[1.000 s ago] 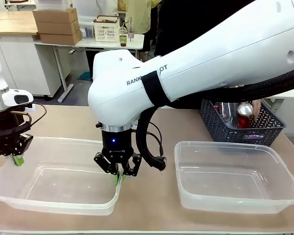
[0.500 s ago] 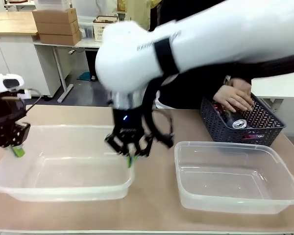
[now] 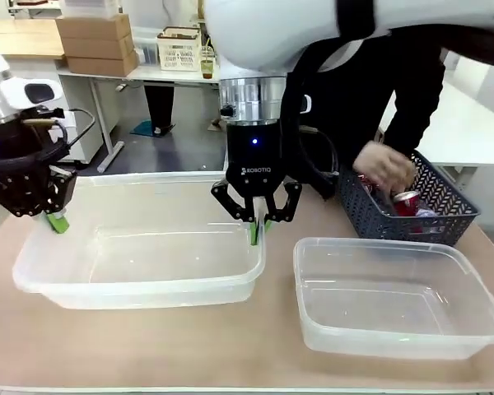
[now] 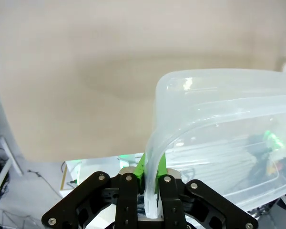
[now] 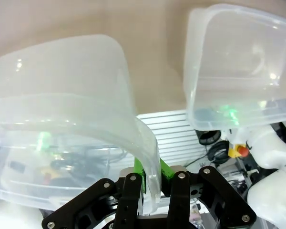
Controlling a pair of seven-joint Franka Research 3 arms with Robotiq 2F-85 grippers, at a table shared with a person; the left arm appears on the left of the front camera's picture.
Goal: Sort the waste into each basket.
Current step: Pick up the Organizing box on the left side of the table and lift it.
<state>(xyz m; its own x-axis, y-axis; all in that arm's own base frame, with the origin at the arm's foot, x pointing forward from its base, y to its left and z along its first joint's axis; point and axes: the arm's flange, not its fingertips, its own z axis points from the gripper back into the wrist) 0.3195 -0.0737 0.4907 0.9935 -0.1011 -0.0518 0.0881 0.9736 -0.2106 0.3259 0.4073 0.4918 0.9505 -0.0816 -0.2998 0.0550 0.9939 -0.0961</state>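
Note:
Both grippers hold the left clear tub [image 3: 140, 271] by its rim, and it hangs well above the table. My left gripper [image 3: 56, 220] is shut on its left rim, my right gripper [image 3: 255, 232] on its right rim. The left wrist view shows my left gripper [image 4: 151, 179] clamping the tub's rim [image 4: 190, 90]. The right wrist view shows my right gripper [image 5: 150, 179] doing the same on its rim [image 5: 133, 119]. The second clear tub [image 3: 395, 329] rests on the table at the right, also seen as a tub [image 5: 238, 67] in the right wrist view. A red-and-silver can [image 3: 406, 200] lies in the dark basket.
A dark lattice basket [image 3: 453, 218] with the waste stands at the back right, behind the right tub. A person's hand [image 3: 384, 169] reaches into it. Bare tabletop [image 3: 148, 346] runs along the near edge.
Both arms have lifted the left tub and carried it to the right and away from the near edge. The person's hand has moved over the dark basket.

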